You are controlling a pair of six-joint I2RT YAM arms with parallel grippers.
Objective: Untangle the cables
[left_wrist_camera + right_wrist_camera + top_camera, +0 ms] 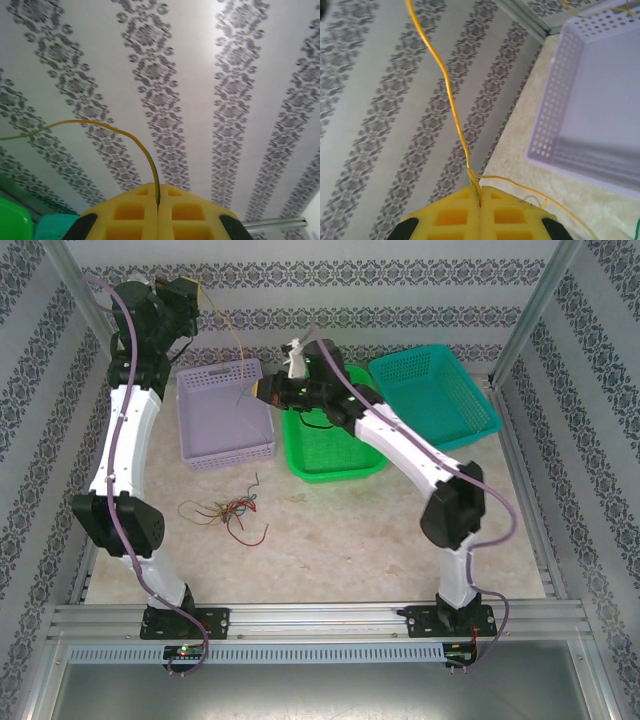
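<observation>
Three baskets stand in a row at the far side of the table [400,540]: a lavender basket [225,412] on the left, a green basket [330,445] in the middle and a teal basket [435,395] on the right. The right arm reaches across the green basket and covers a part of it. The right gripper [480,197] hangs just beside the right side of the lavender basket, and its yellow fingers are pressed together on one yellow cable [447,85]. This cable goes up and to the left through the air, above the lavender basket, to the left gripper [158,200]. The left gripper is lifted high near the patterned wall [210,100] at the far left corner. Its two fingers are also pressed together, and they pinch the other part of the same cable, which bends in an arc away from them. A thin loose end of the yellow cable hangs in the air from the right gripper. The bundle of cables [228,512] lies on the table in front of the lavender basket, well apart from both grippers. It has red and green strands, and I cannot count how many strands there are. Nothing lies on top of it.
</observation>
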